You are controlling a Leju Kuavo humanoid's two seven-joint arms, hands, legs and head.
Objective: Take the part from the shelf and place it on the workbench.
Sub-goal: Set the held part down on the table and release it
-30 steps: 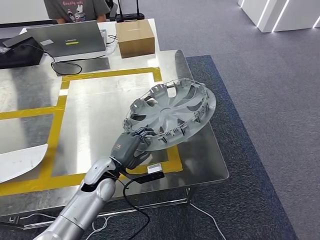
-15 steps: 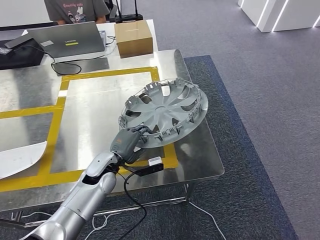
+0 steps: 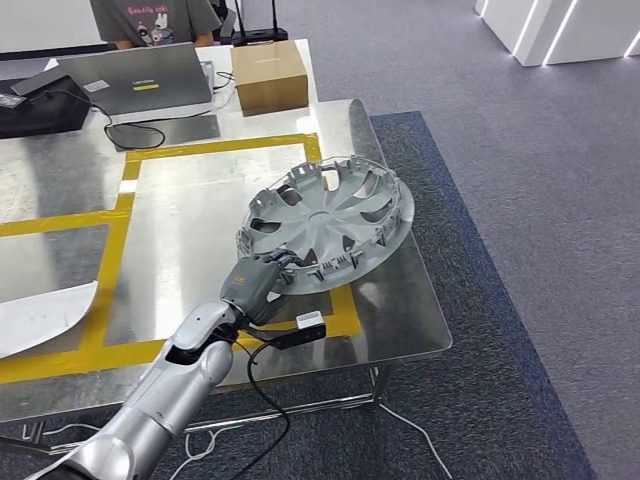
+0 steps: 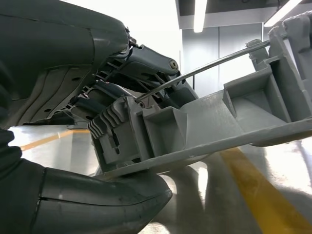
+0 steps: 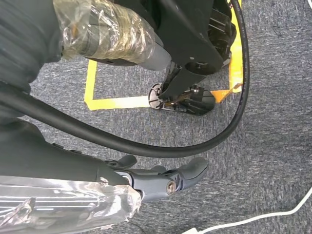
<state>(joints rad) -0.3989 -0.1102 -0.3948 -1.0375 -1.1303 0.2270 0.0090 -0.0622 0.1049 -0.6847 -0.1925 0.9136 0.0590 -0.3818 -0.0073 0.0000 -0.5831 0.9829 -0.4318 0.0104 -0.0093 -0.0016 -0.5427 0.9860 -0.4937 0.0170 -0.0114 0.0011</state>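
I have the grey wheel cover [image 3: 326,222] held inner side up and tilted over the near right corner of the metal counter [image 3: 189,230], partly inside its yellow tape frame [image 3: 113,260], probably so it goes down flat. My left hand [image 3: 253,287] clamps its near rim, thumb [image 4: 95,204] beneath. My right hand [image 5: 162,179] hangs over carpet, fingers loosely curled, holding nothing.

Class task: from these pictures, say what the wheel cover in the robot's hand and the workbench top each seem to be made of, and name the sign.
Wheel cover: probably moulded plastic, matt grey; its back shows ribs and clips.
Workbench top: apparently sheet metal, bare and shiny; it mirrors the ceiling lights.
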